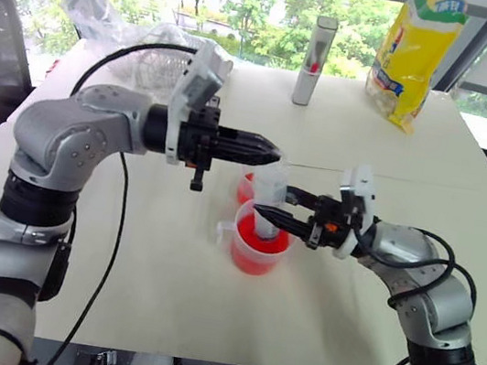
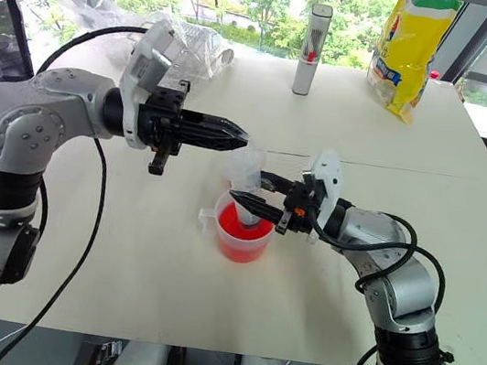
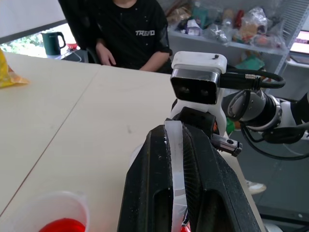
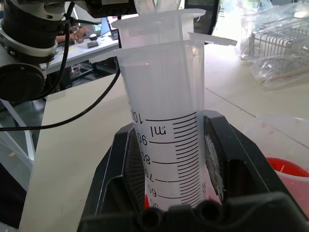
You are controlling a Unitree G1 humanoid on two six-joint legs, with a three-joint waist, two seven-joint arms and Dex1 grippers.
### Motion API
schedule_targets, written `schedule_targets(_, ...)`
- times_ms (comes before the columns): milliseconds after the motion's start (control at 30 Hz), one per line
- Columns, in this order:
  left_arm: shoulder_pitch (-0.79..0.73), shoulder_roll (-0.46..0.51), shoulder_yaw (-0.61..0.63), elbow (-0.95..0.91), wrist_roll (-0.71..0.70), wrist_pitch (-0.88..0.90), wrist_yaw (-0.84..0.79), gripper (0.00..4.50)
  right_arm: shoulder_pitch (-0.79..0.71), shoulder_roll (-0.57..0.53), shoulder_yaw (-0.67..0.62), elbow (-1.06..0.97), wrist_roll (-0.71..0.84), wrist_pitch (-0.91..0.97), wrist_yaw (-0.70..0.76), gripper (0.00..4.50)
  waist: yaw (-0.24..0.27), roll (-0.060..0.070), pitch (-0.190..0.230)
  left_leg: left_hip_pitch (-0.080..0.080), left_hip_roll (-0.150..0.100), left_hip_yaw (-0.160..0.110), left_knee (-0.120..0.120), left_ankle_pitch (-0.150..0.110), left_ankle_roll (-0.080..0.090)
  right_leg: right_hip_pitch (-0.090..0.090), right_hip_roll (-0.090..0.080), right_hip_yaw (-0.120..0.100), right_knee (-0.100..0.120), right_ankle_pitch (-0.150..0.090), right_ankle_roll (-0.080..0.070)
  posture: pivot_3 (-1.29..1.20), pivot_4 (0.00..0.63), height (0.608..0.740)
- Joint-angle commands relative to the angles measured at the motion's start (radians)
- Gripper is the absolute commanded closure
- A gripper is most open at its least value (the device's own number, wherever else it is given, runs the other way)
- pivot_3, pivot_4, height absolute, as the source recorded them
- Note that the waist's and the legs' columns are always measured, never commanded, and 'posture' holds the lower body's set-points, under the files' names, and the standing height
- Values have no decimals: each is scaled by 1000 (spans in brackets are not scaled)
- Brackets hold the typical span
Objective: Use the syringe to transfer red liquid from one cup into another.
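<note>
A silver cylinder (image 1: 315,60) is standing upright at the table's (image 1: 160,299) far edge, a yellow bag (image 1: 418,53) leaning nearby, crinkled clear plastic (image 1: 103,17) lying opposite.

The white table (image 1: 161,290) carries two cups (image 1: 259,248), a silver cylinder (image 1: 314,61) and bags (image 1: 419,53).

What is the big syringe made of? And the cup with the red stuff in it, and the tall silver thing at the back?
The syringe looks like cloudy clear plastic: you see through the barrel behind its printed black marks. The large cup seems clear, thin plastic too, since the red liquid shows through its wall. The silver cylinder has a dull grey shine, maybe brushed metal, though coated plastic is possible.
</note>
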Motion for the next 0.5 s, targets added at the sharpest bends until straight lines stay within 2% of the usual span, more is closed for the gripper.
schedule_targets(33,-69,-4,87,20,-23,-27,30,4426,11,-4,32,-43,24,13,22,3174,0,0,0,0,0,0,0,0,0,0,0,0,0,0,0,0,150,740)
schedule_targets(500,-114,-2,96,59,-31,-41,32,4426,39,-12,57,-59,48,52,27,3174,1,0,0,0,0,0,0,0,0,0,0,0,0,0,0,0,150,740)
